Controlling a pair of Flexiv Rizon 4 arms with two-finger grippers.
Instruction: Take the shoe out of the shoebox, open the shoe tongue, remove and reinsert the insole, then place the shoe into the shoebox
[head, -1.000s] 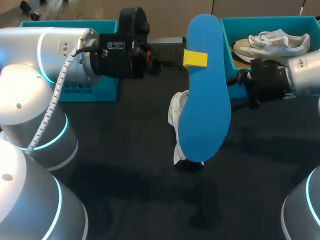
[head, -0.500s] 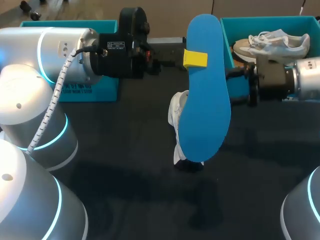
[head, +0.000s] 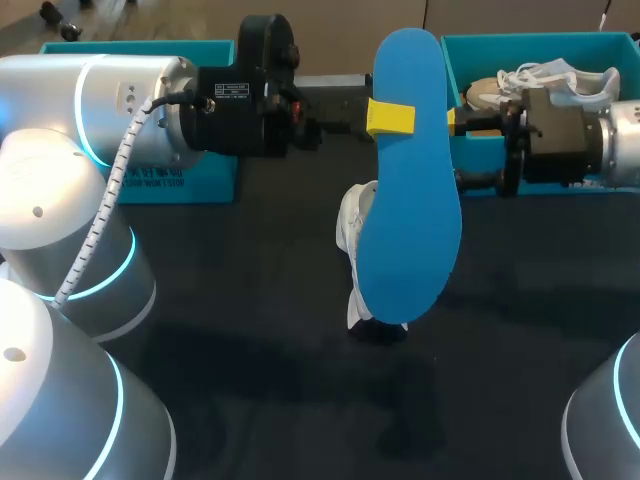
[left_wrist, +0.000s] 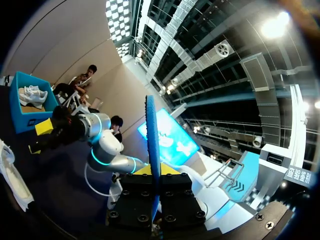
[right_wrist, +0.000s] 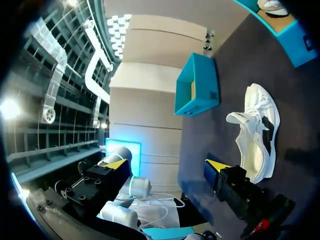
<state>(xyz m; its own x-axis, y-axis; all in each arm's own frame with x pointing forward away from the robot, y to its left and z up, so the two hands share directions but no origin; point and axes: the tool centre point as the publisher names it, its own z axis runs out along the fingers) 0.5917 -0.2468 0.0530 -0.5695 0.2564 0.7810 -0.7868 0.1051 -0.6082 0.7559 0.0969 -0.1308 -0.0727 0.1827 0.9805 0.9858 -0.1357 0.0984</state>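
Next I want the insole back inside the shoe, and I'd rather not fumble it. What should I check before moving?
1. Insole in hand: ok, the left gripper is shut on it and holds it upright.
2. Right gripper free to help: ok, open and empty.
3. Shoe resting on the table: ok, apart from both grippers.
4. Shoe steadied for insertion: not ok, nothing holds it.
5. Tongue pulled open enough: cannot tell.
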